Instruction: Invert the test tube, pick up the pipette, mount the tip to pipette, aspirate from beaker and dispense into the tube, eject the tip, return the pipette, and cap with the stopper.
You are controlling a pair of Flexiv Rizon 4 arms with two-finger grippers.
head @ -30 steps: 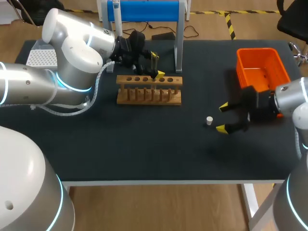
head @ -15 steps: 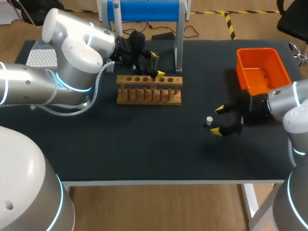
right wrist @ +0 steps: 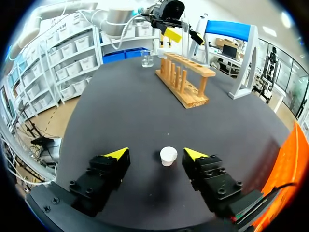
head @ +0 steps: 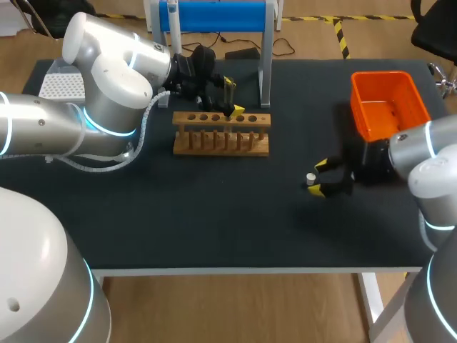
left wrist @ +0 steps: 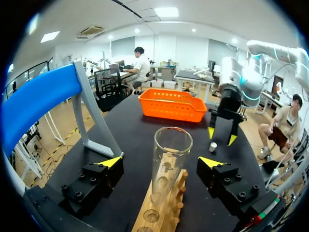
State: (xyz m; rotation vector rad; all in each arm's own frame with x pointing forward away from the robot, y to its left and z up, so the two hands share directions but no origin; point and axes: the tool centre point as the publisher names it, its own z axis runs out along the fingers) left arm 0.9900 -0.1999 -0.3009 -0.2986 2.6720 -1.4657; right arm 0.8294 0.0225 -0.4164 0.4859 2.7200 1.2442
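Only capping seems left. The open right hand point(right wrist: 155, 153) straddles the small white stopper point(right wrist: 168, 155) on the counter. The open left hand point(left wrist: 161, 162) flanks the upright clear glass test tube point(left wrist: 172, 141).

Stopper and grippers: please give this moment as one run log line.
step: cap pending | right gripper: open, stopper on table between its tips, untouched | left gripper: open, around test tube upright in rack

Dark matte table point(head: 214, 221) (white rim and leg along its near edge), evenly lit.

no legible txt, labels or nos. anywhere
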